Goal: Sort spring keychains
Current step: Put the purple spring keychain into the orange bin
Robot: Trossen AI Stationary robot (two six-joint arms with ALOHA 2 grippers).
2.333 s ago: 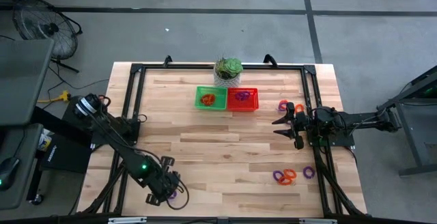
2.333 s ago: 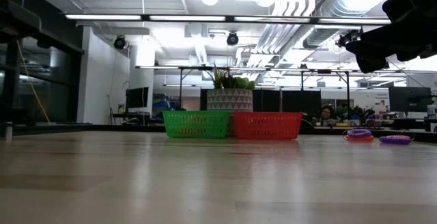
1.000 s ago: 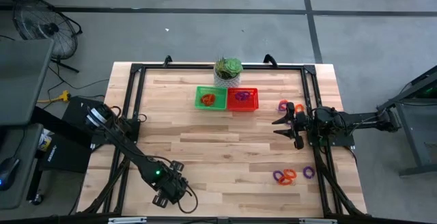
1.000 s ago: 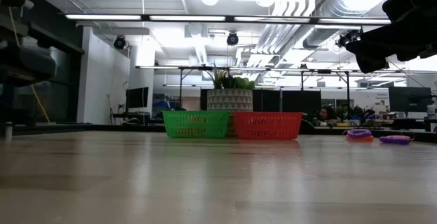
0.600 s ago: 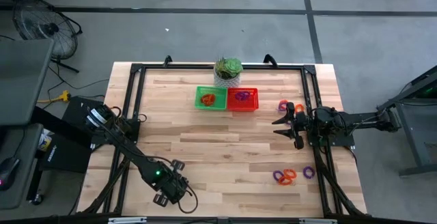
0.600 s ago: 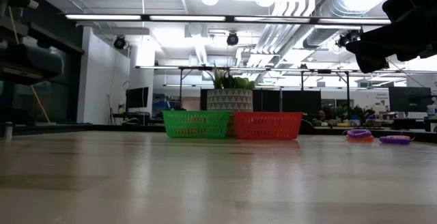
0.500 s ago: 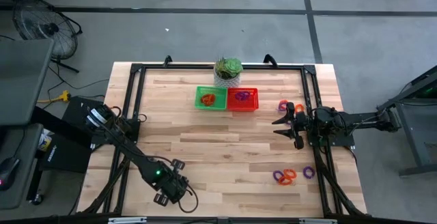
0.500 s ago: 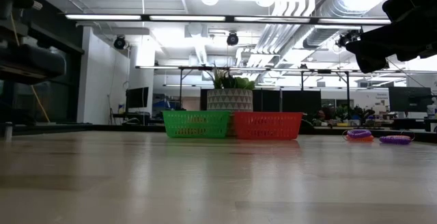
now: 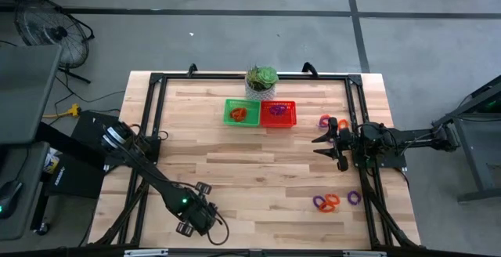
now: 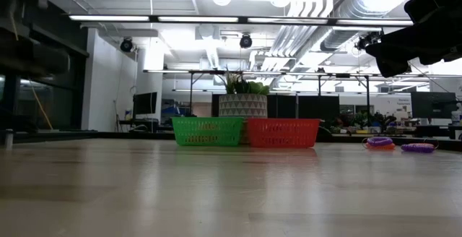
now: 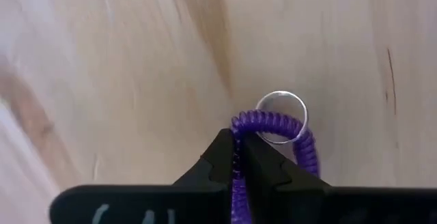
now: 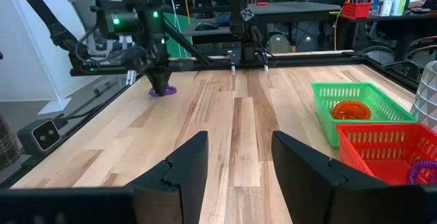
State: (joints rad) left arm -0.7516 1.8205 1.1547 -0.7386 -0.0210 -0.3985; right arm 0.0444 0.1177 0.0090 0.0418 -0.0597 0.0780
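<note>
Few keychains sorted: green basket [image 9: 241, 113] holds orange, red basket [image 9: 279, 114] purple; left hand [image 11: 239, 157] pinches purple keychain [image 11: 293, 136]; right hand [image 9: 322, 146] spread, waiting; several remain on surface [image 9: 258, 171].

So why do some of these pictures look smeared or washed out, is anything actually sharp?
Left wrist view: the purple spring keychain in the shut left pincer is sharp, while the wood at the picture's edge smears. Low view: the near tabletop is soft, and the ceiling lights glare. Right wrist view: the open right pincer looks soft.

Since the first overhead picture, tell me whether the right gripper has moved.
No. In the high view the right gripper sits at the same spot beside the table frame's right rail, open and empty.
</note>
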